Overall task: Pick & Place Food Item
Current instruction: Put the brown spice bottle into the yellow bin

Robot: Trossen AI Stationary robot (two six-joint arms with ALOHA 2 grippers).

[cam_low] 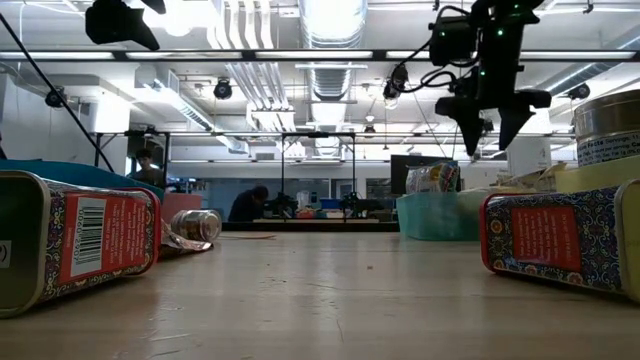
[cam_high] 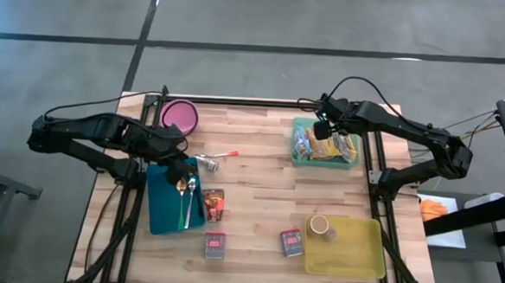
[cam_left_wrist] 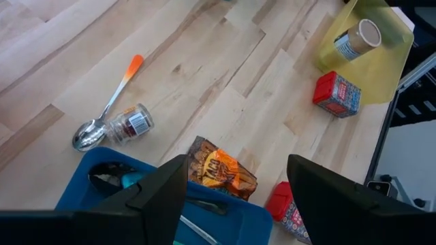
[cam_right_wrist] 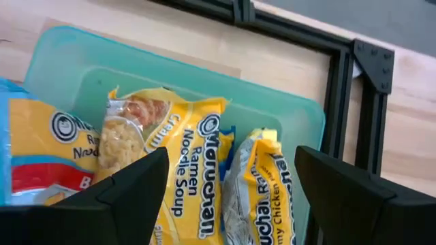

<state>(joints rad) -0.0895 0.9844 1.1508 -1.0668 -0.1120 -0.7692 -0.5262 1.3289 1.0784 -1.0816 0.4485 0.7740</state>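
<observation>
Step in hand looks like the drop-off or pick at the teal bin [cam_high: 297,158]: right gripper [cam_right_wrist: 228,178] hangs over it, fingers spread, holding nothing. Ramen packets [cam_right_wrist: 182,167] lie directly under and just ahead of the fingertips, inside the bin. Next move probably calls for a straight lift clear of the bin wall. Left gripper [cam_left_wrist: 235,180] waits w/ fingers spread above the blue tray [cam_high: 163,208].
</observation>
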